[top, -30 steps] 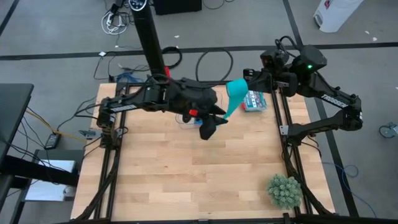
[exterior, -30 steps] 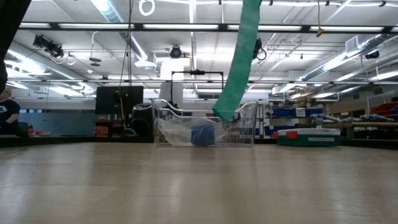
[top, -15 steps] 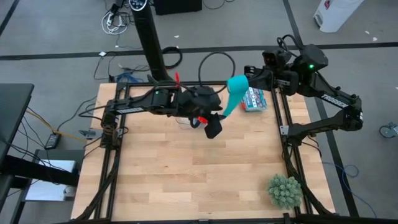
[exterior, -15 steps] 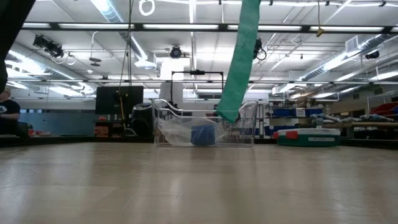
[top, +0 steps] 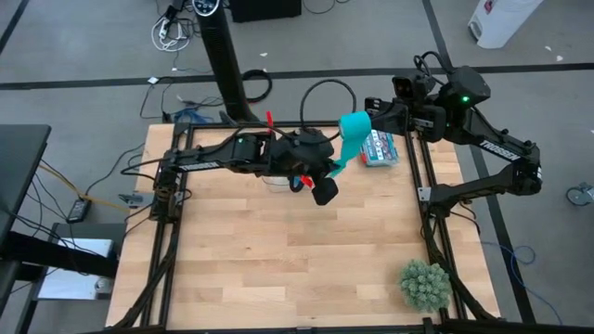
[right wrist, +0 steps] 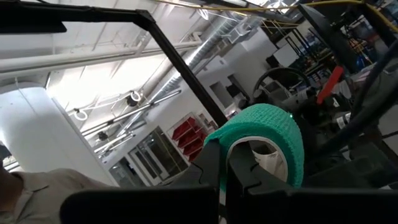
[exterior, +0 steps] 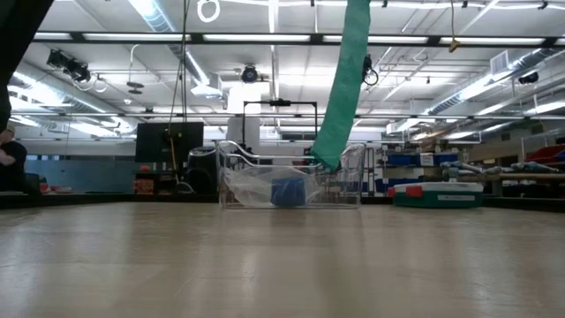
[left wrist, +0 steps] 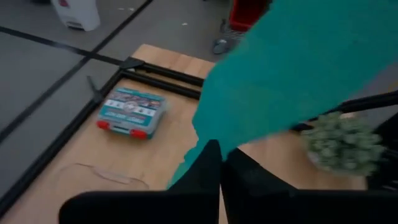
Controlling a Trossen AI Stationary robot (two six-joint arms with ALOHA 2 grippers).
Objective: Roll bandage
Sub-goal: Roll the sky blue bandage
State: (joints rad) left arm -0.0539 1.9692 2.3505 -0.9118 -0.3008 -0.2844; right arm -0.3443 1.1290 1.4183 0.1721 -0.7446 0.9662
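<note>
The bandage is a teal-green strip; its rolled end, a coil on a white core, sits at my right gripper, high over the table's far right. From there the strip hangs down and ends clear of the wood. My left gripper reaches in from the table's left and is shut on the strip low down. Neither gripper shows in the low view. My left gripper pinches the strip's lower part between its two fingers, coming from the table's left and slanting down. The strip rises from there toward the coil, clear of the table. My right gripper is shut on the coil's wall. Its own fingertips hide how the wall lies between them. The coil is lifted clear, with the strip hanging below it.
A clear basket holding a blue roll stands at the table's far edge. A flat teal box lies at the far right. A spiky green plant sits in the near right corner. A person is off beyond the table.
My left gripper has sunk a little, turned, and shut on the hanging strip. The strip's lower end has shifted a little to the right; the coil and my right gripper have stayed put.
</note>
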